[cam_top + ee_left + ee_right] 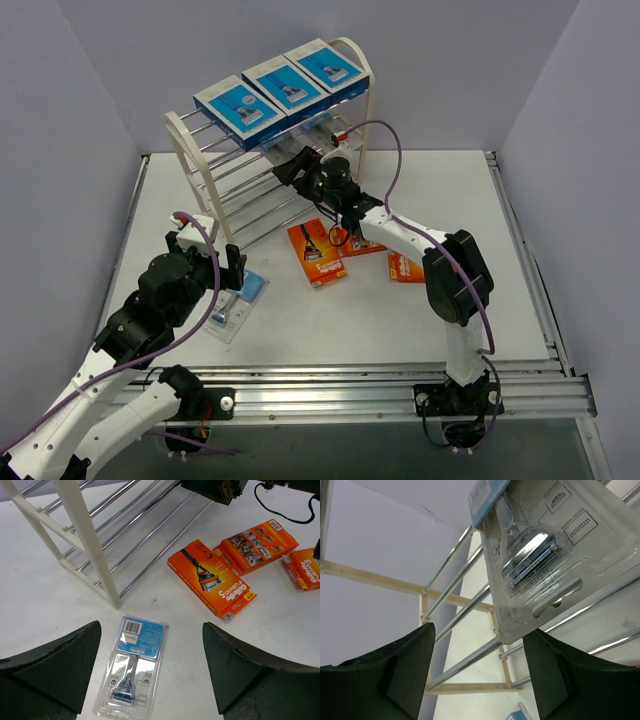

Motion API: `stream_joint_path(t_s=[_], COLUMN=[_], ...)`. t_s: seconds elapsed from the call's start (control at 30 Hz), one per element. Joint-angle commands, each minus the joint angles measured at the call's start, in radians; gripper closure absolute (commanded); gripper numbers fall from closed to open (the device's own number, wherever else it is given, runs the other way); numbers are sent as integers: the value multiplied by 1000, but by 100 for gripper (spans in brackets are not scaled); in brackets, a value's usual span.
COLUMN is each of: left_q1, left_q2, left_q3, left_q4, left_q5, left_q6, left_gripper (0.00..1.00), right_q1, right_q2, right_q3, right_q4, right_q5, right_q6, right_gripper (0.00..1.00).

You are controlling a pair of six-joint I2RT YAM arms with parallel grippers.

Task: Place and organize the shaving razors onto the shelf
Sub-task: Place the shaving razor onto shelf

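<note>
Left gripper (pixel 208 257), top view: jaws wide apart, nothing held, clear blister pack (pixel 235 305) flat on table (pixel 480 220) just beneath. Right gripper (pixel 293 166) extended into shelf (pixel 188 150) under top tier; blue boxes (pixel 285 85), three in a row, above it; orange packs (pixel 316 252), three, on table behind it.

Left wrist view: clear blister pack (pixel 134 665) between spread jaws, untouched; shelf (pixel 85 535) ahead-left, orange packs (pixel 212 577) ahead-right.

Right wrist view: jaws apart, unclamped; second blister pack (pixel 545 555) lying on chrome rods (pixel 465 665) just ahead.
</note>
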Motion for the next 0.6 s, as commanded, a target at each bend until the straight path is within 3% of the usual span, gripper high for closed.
stream_joint_path(t_s=[0.0,0.57], left_q1=[6,6], left_q2=[-9,-10], left_q3=[12,14], left_q4=[9,4], left_q5=[-18,-25], left_q6=[6,8], left_gripper=[9,9], right_q1=[-9,-15], right_q2=[-50,-131], right_q3=[20,-21], right_q4=[-93,-107], right_q5=[-51,-74], right_q6=[-44,-81], right_gripper=[34,29])
